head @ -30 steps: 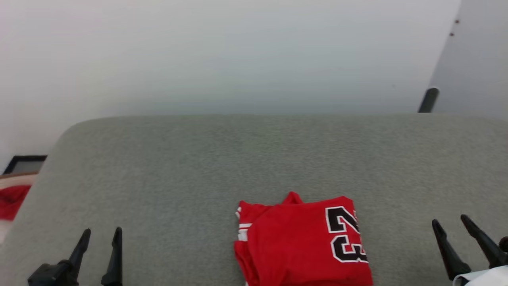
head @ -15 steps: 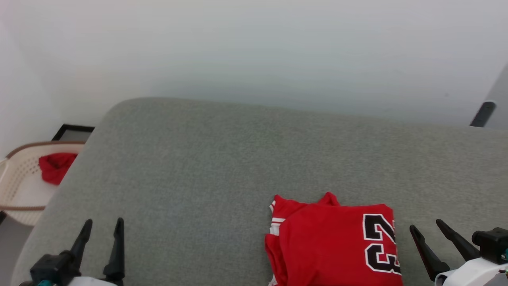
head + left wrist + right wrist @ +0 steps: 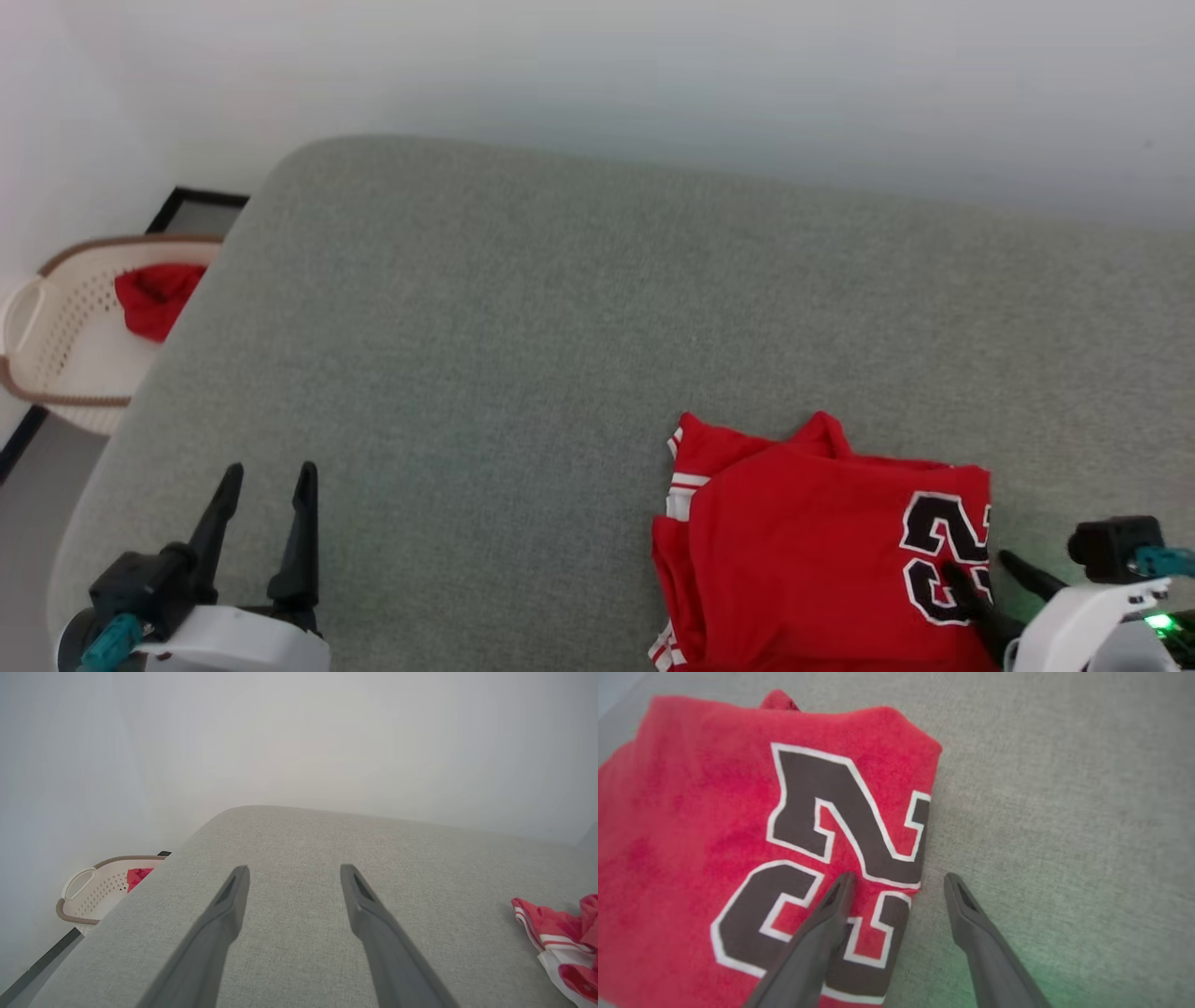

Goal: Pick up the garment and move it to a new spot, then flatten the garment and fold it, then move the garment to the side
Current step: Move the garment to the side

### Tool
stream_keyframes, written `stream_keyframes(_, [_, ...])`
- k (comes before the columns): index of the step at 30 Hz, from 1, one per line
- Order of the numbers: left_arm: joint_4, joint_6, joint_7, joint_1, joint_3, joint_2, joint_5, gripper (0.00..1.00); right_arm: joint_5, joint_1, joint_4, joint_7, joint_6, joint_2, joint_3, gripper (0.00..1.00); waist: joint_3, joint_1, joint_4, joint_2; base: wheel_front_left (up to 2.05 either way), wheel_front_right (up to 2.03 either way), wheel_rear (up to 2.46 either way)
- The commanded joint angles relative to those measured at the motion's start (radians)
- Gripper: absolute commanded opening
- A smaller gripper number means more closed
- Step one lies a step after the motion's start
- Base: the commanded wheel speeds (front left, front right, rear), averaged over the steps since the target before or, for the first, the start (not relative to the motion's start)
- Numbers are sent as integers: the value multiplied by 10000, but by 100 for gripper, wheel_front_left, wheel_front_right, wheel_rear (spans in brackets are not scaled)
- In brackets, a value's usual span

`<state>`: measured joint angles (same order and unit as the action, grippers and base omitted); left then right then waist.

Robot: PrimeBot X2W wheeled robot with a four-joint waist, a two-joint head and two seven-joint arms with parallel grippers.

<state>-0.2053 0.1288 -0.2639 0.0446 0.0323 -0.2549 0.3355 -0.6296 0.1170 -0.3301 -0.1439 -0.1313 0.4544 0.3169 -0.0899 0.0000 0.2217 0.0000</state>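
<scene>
At the far left, a beige basket (image 3: 70, 350) held a red cloth (image 3: 154, 297). The left gripper (image 3: 270, 476) hung near-left over the grey cushion (image 3: 523, 327), fingers spread, empty. The folded garment (image 3: 803, 551) lay near-right — the right gripper (image 3: 980, 565), fingers apart, straddled its right edge.

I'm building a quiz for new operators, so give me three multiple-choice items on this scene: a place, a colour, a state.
1. In the head view, where on the grey cushion does the folded garment lie? A. far left corner B. lower right C. dead centre
2. What colour are the garment's numerals? A. yellow B. blue C. black, edged white
3. How do the right gripper's fingers stand? A. open, one over the garment, one over the cushion B. shut on the garment C. shut on bare cushion
Key: 1 B, it lies by the right gripper; 2 C, the right wrist view shows them close up; 3 A, a gap parts the fingers across the garment's edge.
</scene>
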Motion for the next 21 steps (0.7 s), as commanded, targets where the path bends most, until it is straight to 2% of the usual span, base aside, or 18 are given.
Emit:
stream_keyframes(1, [15,25,-2,121,-18,21,75,100,-177,171,-64,-217,10,-71,112,100,-342,0,155,0,0,0,0])
stream_keyframes(9, [-67,27,-2,323,-144,41,148,100,-743,473,-621,-2011,12,-171,642,100,-604,0,250,0,0,0,0])
stream_keyframes(10, [-89,27,-2,327,-154,45,159,100,-749,496,-661,-2257,12,-154,764,81,-615,0,261,0,0,0,0])
stream_keyframes(11, [-108,28,-2,335,-157,50,166,100,-787,523,-653,-2408,12,-148,857,8,-623,0,268,0,0,0,0])
stream_keyframes(12, [-120,28,-2,345,-156,54,176,100,-824,582,-613,-2534,12,-125,917,0,-628,0,272,0,0,0,0])
stream_keyframes(15, [-138,28,-2,332,-151,87,188,100,-906,746,-473,-2724,9,42,946,0,-618,0,276,0,0,0,0])
stream_keyframes(21, [-165,28,-1,253,-147,101,176,100,-771,1372,-297,-2751,49,885,432,0,-524,0,188,0,0,0,0])
